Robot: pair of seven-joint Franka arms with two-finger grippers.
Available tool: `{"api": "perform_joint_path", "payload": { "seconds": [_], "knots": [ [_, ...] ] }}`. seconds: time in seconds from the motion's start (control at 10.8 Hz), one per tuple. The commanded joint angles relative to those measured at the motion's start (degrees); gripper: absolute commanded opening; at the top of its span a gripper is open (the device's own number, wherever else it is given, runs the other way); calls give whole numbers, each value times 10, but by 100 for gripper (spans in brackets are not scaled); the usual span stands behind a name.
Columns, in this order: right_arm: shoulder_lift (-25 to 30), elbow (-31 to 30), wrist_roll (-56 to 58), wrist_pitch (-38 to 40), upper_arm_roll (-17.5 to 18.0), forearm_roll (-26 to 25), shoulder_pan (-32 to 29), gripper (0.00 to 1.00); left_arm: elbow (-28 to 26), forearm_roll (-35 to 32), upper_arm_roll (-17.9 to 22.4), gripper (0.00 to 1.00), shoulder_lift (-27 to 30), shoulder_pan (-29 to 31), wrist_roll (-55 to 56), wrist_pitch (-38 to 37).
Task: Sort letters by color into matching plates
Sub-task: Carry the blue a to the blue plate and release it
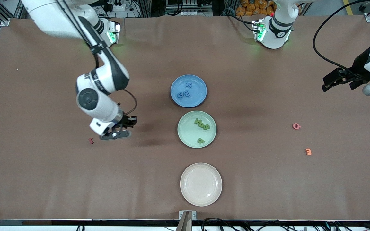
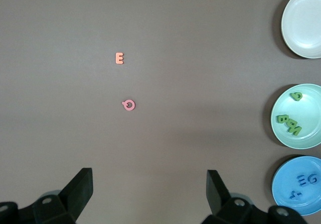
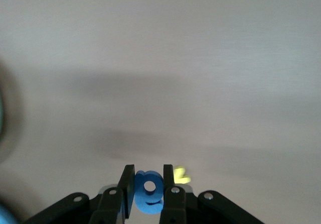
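While the left hand point(image 2: 150, 194) waits wide open, the right hand point(image 3: 149, 191) pinches a small flat blue foam letter point(image 3: 148, 192) with a round hole, a yellow letter point(image 3: 181, 175) at its two o'clock.

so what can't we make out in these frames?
- Blue letter in the right gripper: hidden in the front view by the gripper.
- Yellow letter: right wrist view, blurred, partly hidden by a finger; shape unreadable.
- Dark red letter: front view, too small to read.
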State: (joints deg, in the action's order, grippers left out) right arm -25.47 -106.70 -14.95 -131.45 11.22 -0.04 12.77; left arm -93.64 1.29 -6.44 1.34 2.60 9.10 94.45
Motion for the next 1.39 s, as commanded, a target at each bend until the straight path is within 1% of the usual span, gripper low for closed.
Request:
{"api": "perform_joint_path", "payload": {
  "seconds": [0.0,0.28,0.55,0.74,0.92,1.02,1.11,1.2,1.29],
  "knots": [
    [5,1,5,8,-1,0,74,10,-4,13,0,100,6,4,-14,1],
    [1,2,5,7,-1,-2,153,10,-4,10,0,100,5,4,-18,1],
    [-31,15,5,6,-1,-7,202,11,-4,11,0,100,5,4,-18,2],
    [-59,35,3,4,-1,-11,238,11,-4,11,0,100,3,5,-18,3],
    [-71,45,-7,3,1,-10,258,12,-3,11,0,100,5,5,-18,3],
    [-76,52,-18,3,1,-10,268,16,-3,11,0,100,4,5,-18,3],
    [-78,56,-28,3,1,-9,269,54,-3,11,0,100,4,6,-18,3],
    [-78,58,-31,3,-1,-12,269,100,-3,11,0,100,4,5,-18,3],
    [-78,59,-32,3,1,-13,267,100,-3,11,0,100,4,4,-18,3]
  ]
}}
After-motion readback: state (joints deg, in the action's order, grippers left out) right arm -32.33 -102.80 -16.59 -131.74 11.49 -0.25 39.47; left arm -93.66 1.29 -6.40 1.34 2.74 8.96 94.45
